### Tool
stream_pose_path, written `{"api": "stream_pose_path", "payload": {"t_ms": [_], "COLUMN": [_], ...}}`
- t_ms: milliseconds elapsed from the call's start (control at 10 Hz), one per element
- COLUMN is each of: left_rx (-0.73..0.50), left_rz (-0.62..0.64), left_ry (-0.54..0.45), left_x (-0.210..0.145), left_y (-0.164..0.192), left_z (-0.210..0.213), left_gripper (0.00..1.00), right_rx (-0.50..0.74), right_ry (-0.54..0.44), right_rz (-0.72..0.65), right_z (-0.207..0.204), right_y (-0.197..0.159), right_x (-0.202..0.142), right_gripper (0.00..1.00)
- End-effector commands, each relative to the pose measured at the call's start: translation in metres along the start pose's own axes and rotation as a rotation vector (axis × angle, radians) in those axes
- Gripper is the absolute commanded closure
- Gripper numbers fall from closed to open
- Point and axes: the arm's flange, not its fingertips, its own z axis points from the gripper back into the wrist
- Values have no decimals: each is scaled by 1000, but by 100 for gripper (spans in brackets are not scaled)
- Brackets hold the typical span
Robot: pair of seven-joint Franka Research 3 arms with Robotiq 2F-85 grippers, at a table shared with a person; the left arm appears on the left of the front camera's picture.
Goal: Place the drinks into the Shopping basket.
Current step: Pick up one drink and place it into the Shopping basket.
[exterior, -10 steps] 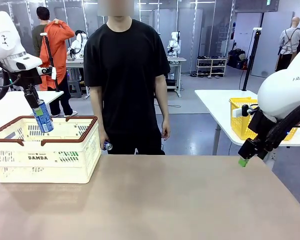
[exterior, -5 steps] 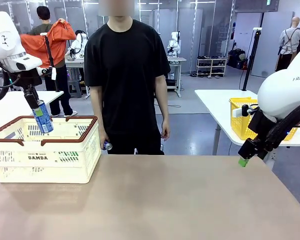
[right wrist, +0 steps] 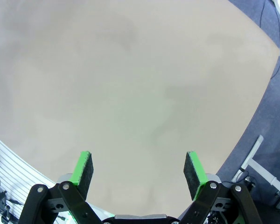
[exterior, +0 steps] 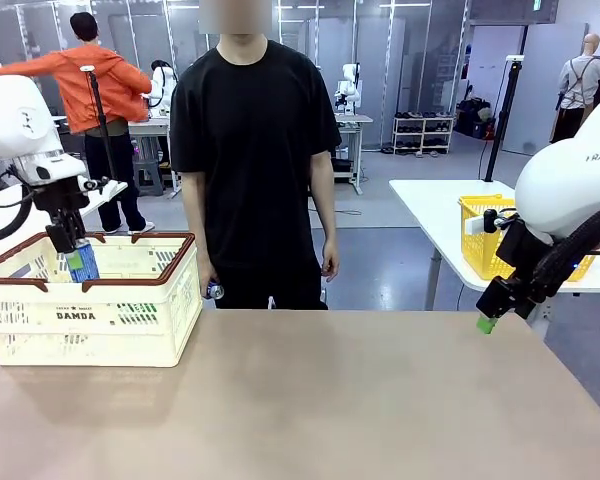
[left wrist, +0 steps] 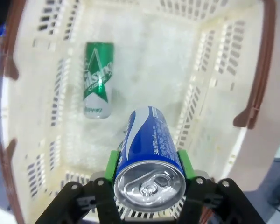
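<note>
Inside the Shopping basket [left wrist: 259, 88], left end effector [left wrist: 148, 161] pinching blue can [left wrist: 148, 149]; green can [left wrist: 98, 79] alongside.

There was one Shopping basket [exterior: 90, 310], one blue can [left wrist: 149, 144], one green can [left wrist: 97, 79], a third small can [exterior: 214, 291] in the person's hand, and two pincers.

Robotics lab: glass partition walls [exterior: 400, 60], grey floor [exterior: 380, 210], far workbenches with other robot arms, white side table [exterior: 430, 200], shelving rack [exterior: 423, 135].
</note>
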Motion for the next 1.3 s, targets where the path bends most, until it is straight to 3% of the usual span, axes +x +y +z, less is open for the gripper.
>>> {"api": "stream_pose_path", "payload": {"t_ms": [0, 200, 600, 1200], "left_rx": [-55, -83, -105, -43], "left_rz": [-47, -26, -125, -115], "left_ry": [-1, 43, 109, 123], "left_x": [4, 6, 13, 7], "left_y": [12, 19, 26, 15], "left_z": [-2, -27, -62, -99], "left_gripper": [42, 42, 42, 42], "right_rx": [2, 2, 2, 2], "right_ry": [4, 4, 4, 4], "right_rz": [11, 11, 11, 11], "right_z": [2, 2, 2, 2], "right_y": [-1, -1, -1, -1], "right_x": [0, 0, 0, 0], "right_gripper": [3, 3, 3, 3]}}
